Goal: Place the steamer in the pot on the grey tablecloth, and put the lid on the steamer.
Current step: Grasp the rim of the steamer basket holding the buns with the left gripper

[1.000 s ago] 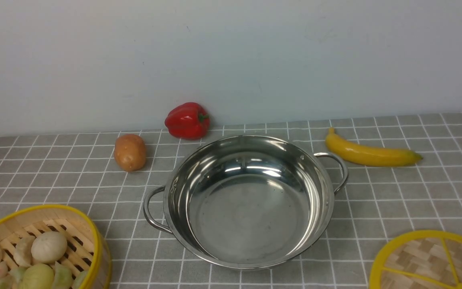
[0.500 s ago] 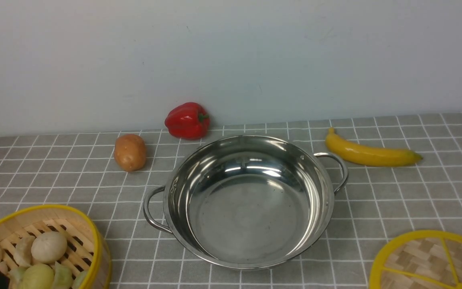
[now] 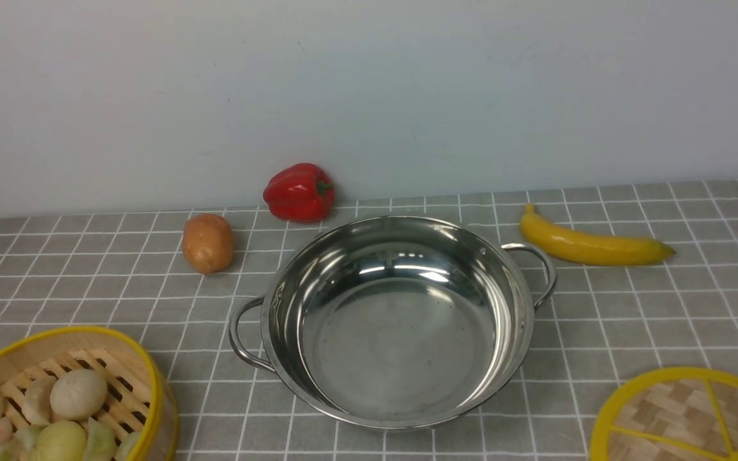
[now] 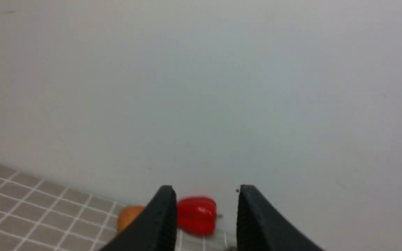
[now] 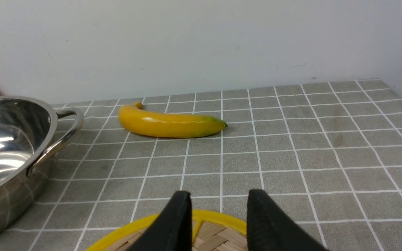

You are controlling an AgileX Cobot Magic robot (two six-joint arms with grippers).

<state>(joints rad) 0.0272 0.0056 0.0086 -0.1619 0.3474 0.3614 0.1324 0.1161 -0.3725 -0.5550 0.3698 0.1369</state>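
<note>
Steel pot (image 3: pixel 401 333) w/ handle axis near-L to far-R; L tool (image 4: pixel 206 190), R tool (image 5: pixel 219 192) gape empty.

I read no text, label, brand, number or sign in any of my views. The pot (image 3: pixel 401 346), the steamer (image 3: pixel 55 333) left of it and the lid (image 3: pixel 683 410) right of it show plain surfaces only.
</note>
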